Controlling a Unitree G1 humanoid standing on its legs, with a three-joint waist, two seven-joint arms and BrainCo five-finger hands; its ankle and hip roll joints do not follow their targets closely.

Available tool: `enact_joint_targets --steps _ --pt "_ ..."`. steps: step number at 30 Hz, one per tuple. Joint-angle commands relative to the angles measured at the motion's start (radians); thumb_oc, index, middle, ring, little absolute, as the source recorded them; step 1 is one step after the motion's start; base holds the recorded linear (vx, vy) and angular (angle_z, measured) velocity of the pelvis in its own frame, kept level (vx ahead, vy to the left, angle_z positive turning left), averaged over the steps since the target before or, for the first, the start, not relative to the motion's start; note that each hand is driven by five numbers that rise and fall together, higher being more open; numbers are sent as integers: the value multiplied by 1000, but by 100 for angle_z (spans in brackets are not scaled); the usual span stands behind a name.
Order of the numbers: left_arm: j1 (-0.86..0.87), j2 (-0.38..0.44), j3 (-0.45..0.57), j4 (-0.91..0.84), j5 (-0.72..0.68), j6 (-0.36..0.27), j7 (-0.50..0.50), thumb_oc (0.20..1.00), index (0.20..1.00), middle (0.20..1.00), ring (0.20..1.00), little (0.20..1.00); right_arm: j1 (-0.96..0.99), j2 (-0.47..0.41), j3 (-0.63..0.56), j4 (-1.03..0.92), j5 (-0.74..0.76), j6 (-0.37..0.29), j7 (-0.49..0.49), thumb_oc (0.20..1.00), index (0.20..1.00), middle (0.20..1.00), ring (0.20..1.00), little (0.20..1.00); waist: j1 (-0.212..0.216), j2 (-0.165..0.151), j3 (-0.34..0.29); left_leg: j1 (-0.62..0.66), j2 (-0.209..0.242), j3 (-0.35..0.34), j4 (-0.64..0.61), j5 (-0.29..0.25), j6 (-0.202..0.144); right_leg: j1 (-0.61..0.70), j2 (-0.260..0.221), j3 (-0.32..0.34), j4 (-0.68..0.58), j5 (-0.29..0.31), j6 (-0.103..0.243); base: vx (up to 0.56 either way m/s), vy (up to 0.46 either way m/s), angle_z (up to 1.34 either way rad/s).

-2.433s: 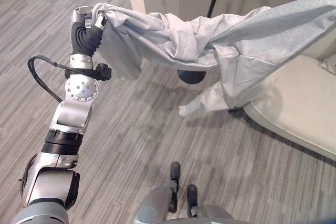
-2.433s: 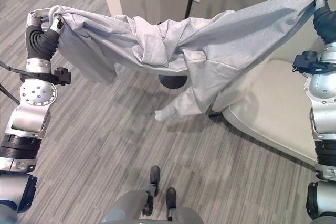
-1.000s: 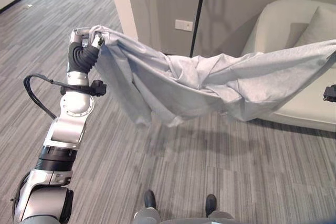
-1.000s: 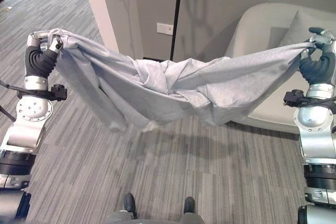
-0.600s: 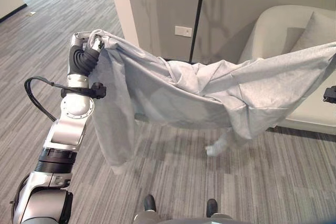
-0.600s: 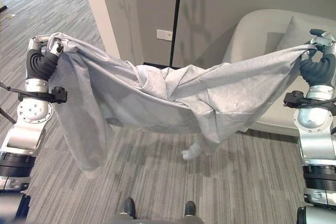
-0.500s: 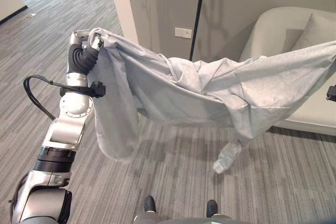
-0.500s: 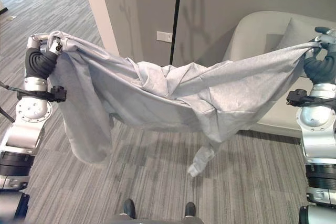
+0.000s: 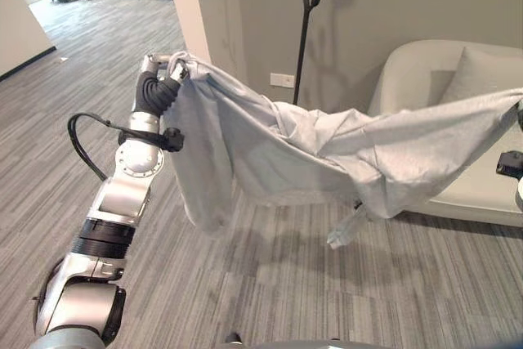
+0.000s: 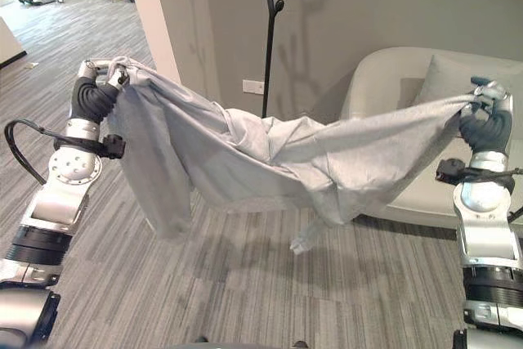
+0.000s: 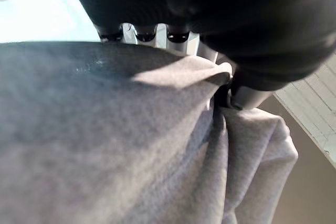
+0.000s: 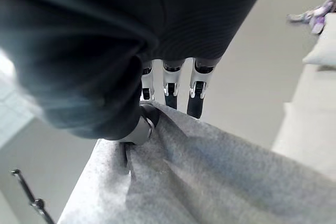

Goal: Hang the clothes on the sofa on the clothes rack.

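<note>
Head stereo pair looks down, shares garment; wrist cameras close on cloth.

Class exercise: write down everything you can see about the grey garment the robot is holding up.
The grey garment is a light grey piece of clothing of soft, matte woven-looking cloth, creased and twisted along its middle. It hangs stretched in the air between the left hand and the right hand, each shut on one end. The middle sags; a broad fold droops below the left hand and a narrow sleeve-like end dangles lower down. It touches neither the floor nor the cream sofa. The black clothes rack stands behind it.
</note>
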Motion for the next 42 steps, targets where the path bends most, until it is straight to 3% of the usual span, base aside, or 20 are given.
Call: enact_joint_targets --steps 1,8,9,10,11,12,13,18,19,21,24,27,28,30,33,35,37,40,41,42 --pt "-47 16 9 14 -13 -38 16 200 200 200 200 200 -46 -49 -26 -38 -21 -40 -22 200 200 200 200 200 -12 -18 -69 -4 -98 -88 28 -106 37 -46 143 45 74 -96 -60 35 -47 -3" --pt "-46 21 11 5 -15 -37 9 200 200 200 200 200 -63 -58 -18 -59 -20 -39 -17 200 200 200 200 200 -13 -25 -56 -10 -73 -86 81 -129 19 -57 156 43 107 -115 -77 26 -87 -2" --pt "-54 33 12 2 -17 -33 6 200 200 200 200 200 -66 -62 -22 -70 -8 -42 -20 200 200 200 200 200 -12 -40 -30 -43 -52 -100 196 -163 0 -51 170 47 120 -131 -90 9 -268 1" --pt "-58 42 16 -9 -19 -31 2 200 200 200 200 200 -63 -72 -32 -88 0 -45 -20 200 200 200 200 200 -3 -55 4 -129 -35 -114 379 -142 -2 -31 178 50 126 -131 -111 -5 -410 -1" --pt "-69 42 10 -18 -32 -28 8 200 200 200 200 200 -75 -93 -31 -101 -1 -48 -32 200 200 200 200 200 13 -64 48 -242 -59 -156 574 -53 20 -16 194 68 132 -127 -137 -10 -313 -8" --pt "-79 41 7 -16 -34 -25 11 200 200 200 200 200 -82 -98 -26 -96 -4 -43 -37 200 200 200 200 200 11 -59 56 -304 -79 -166 618 -58 33 -12 204 69 132 -132 -144 141 -162 -11" --pt "-90 38 8 -12 -31 -24 15 200 200 200 200 200 -79 -105 -28 -101 -6 -40 -36 200 200 200 200 200 8 -48 52 -371 -104 -143 533 -90 45 9 217 84 117 -146 -139 284 2 23" --pt "-97 39 -7 -2 -23 -31 15 200 200 200 200 200 -109 -126 1 -82 -18 -55 -65 200 200 200 200 200 52 -27 40 -419 -121 -43 150 43 8 71 241 123 89 -187 -136 310 40 -18" --pt "-104 43 -6 0 -16 -28 15 200 200 200 200 200 -125 -130 17 -89 -29 -49 -53 200 200 200 200 200 59 -12 13 -350 -122 -43 62 74 11 95 248 136 95 -226 -133 500 91 -91" --pt "-105 43 -7 0 -8 -31 16 200 200 200 200 200 -139 -134 24 -95 -48 -42 -50 200 200 200 200 200 60 0 -20 -308 -128 -45 61 94 18 124 231 134 107 -265 -122 491 132 -69" --pt "-67 55 22 -14 -1 -31 13 200 200 200 200 200 -152 -110 38 -113 -80 -29 -33 200 200 200 200 200 80 -12 -67 -251 -145 -41 73 56 41 139 155 123 189 -272 -76 469 123 -65" --pt "-50 65 36 -21 -2 -30 14 200 200 200 200 200 -170 -107 55 -115 -92 -21 -25 200 200 200 200 200 87 -17 -78 -206 -160 -33 63 31 60 109 117 128 310 -226 -48 268 100 -39" --pt "-45 76 42 -21 -4 -26 17 200 200 200 200 200 -181 -106 58 -118 -97 -16 -18 200 200 200 200 200 82 -14 -74 -166 -178 -46 60 9 83 56 94 134 450 -112 -25 367 160 -31" --pt "-36 79 50 -25 -2 -21 20 200 200 200 200 200 -182 -98 44 -132 -101 -17 -20 200 200 200 200 200 71 -13 -58 -131 -196 -66 51 -11 102 0 80 158 605 3 -3 256 117 -35" --pt "-34 92 59 -28 5 -13 19 200 200 200 200 200 -196 -86 44 -137 -102 -28 -28 200 200 200 200 200 66 4 -36 -84 -183 -89 34 -36 115 -78 58 150 707 3 -15 175 49 23" --pt "-25 104 84 -40 4 -16 18 200 200 200 200 200 -206 -84 52 -144 -105 -29 -21 200 200 200 200 200 73 16 -30 -62 -165 -96 27 -57 110 -141 12 97 639 -75 -29 167 -16 57" --pt "-12 106 101 -55 1 -20 15 200 200 200 200 200 -209 -95 43 -150 -106 -28 -15 200 200 200 200 200 63 26 -28 -38 -152 -114 21 -78 103 -192 11 59 509 -146 -42 208 -74 33" --pt "3 100 109 -61 6 -29 15 200 200 200 200 200 -184 -103 20 -148 -97 -29 -24 200 200 200 200 200 29 18 -18 5 -160 -146 4 -106 92 -241 77 89 251 -105 -20 225 -102 20" --pt "2 100 107 -61 6 -30 16 200 200 200 200 200 -181 -102 18 -149 -96 -30 -24 200 200 200 200 200 29 20 -19 6 -157 -148 4 -109 92 -231 80 86 233 -98 -20 151 -81 22" --pt "-4 93 104 -58 11 -33 20 200 200 200 200 200 -165 -107 4 -147 -94 -33 -30 200 200 200 200 200 11 11 -5 13 -162 -164 4 -108 88 -261 106 132 175 -53 -7 109 -73 54"
